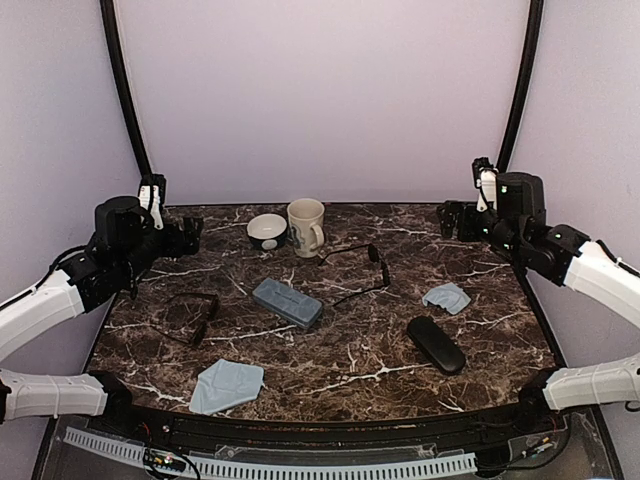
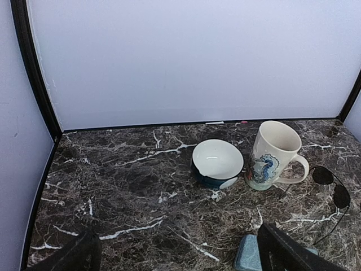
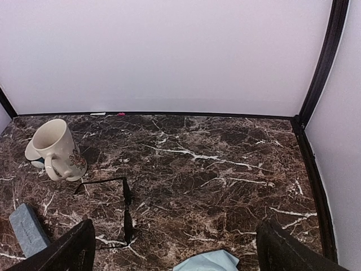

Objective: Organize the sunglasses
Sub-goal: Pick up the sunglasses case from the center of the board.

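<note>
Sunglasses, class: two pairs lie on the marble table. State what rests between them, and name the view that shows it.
The grey-blue hard case lies between the brown thick-framed sunglasses and the thin wire-framed sunglasses. The top external view shows this.

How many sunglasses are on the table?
2. The black wire sunglasses lie right of the mug; the brown sunglasses sit near the left edge of the table. No others show.
</note>
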You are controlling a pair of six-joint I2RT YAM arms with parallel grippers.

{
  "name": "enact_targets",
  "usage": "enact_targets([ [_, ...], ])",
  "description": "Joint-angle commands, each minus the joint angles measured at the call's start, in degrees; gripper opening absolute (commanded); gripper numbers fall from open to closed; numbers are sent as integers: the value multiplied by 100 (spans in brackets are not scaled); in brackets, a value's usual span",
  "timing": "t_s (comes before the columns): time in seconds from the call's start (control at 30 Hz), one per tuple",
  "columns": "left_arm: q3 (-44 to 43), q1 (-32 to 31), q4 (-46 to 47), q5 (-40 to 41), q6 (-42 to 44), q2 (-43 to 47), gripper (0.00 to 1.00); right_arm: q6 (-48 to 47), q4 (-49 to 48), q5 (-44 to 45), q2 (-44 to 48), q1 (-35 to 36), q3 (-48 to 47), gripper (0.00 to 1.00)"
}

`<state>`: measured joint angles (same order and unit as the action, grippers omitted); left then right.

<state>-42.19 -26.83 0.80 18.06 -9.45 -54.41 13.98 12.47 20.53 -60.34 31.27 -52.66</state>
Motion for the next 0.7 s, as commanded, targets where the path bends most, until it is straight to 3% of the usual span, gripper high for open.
enact_targets([
  [0.0, -33, -19, 49, 29, 0, 1, 99, -27, -146, 4, 67, 46, -16, 100],
  [0.43, -34, -17, 18, -97, -120, -43, 99, -14, 350, 199, -57, 46, -203, 100],
  [0.67, 20, -22, 37, -44, -222, -139, 99, 23, 1214, 245, -400, 42, -385, 100],
])
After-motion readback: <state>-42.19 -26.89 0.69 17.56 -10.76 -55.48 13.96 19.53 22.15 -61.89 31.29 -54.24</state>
